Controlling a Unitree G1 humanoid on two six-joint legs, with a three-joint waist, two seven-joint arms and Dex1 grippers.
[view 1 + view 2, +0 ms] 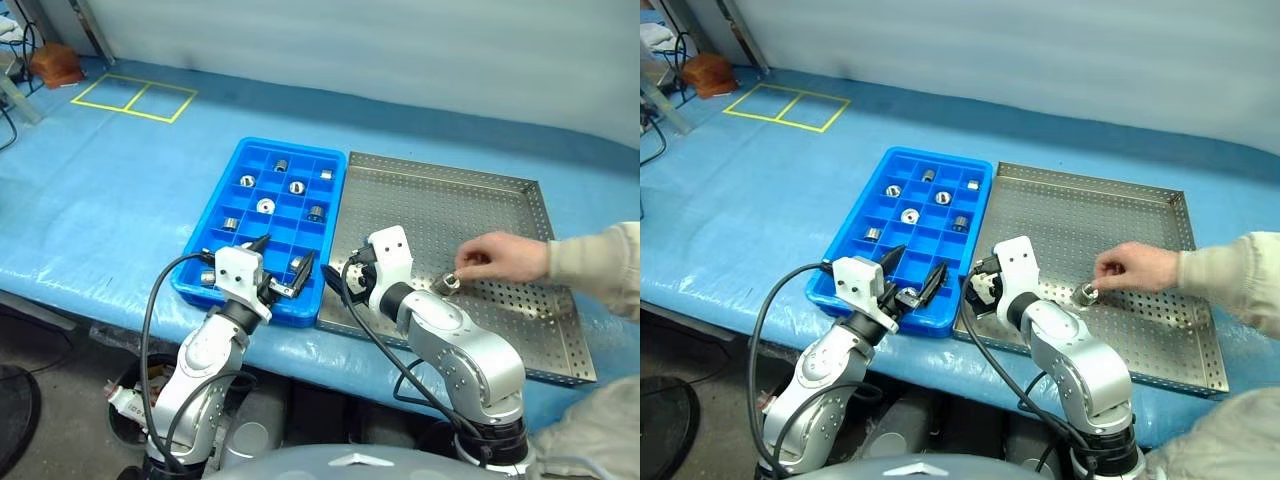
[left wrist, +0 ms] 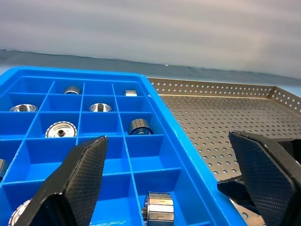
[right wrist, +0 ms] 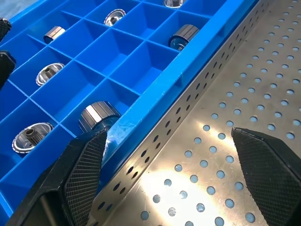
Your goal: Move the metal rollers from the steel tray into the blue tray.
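The blue tray lies left of the steel tray, their rims touching. Several metal rollers sit in its compartments, such as one mid-tray and one at the near end. A person's hand holds another roller just above or on the steel tray's perforated floor. My left gripper hovers open over the blue tray's near end, nothing between its fingers. My right gripper is open and empty at the steel tray's near left corner, over the seam between the trays.
Both trays rest on a table under a blue cover, whose front edge runs just behind my arms. The person's sleeve reaches in from the right over the steel tray. A yellow tape square marks the far left.
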